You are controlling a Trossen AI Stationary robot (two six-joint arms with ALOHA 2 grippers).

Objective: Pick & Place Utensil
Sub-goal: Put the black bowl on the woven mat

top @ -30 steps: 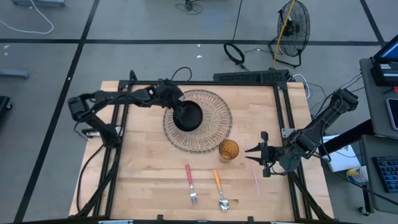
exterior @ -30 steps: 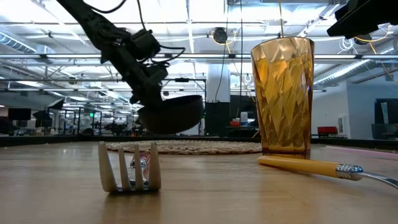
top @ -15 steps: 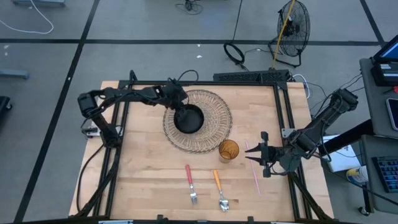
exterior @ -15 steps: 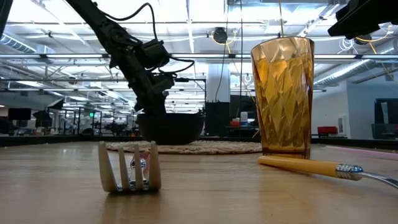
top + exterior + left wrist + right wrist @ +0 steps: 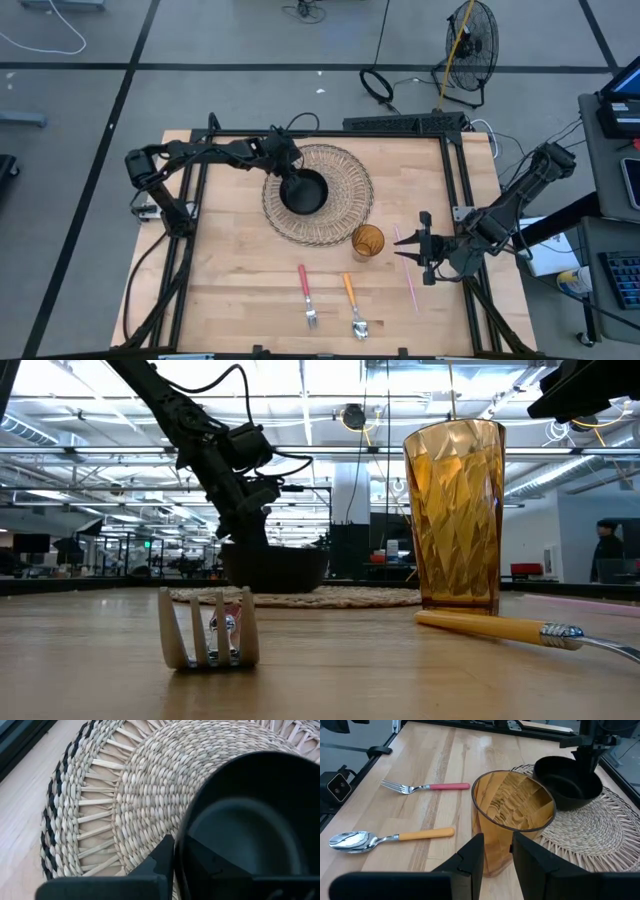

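Black round bowl [image 5: 303,189] sits on woven straw mat [image 5: 345,175]; left gripper [image 5: 288,169] pinches its rim. Right gripper [image 5: 411,246] spread beside amber faceted glass [image 5: 367,241].

An amber faceted glass tumbler [image 5: 452,515] stands at 2 o'clock, a yellow-handled utensil [image 5: 500,628] lying before it. Fork tines [image 5: 209,628] face the camera at 8 o'clock. A black bowl [image 5: 274,567] rests on a woven straw mat [image 5: 300,597], the left gripper [image 5: 240,520] at its rim.
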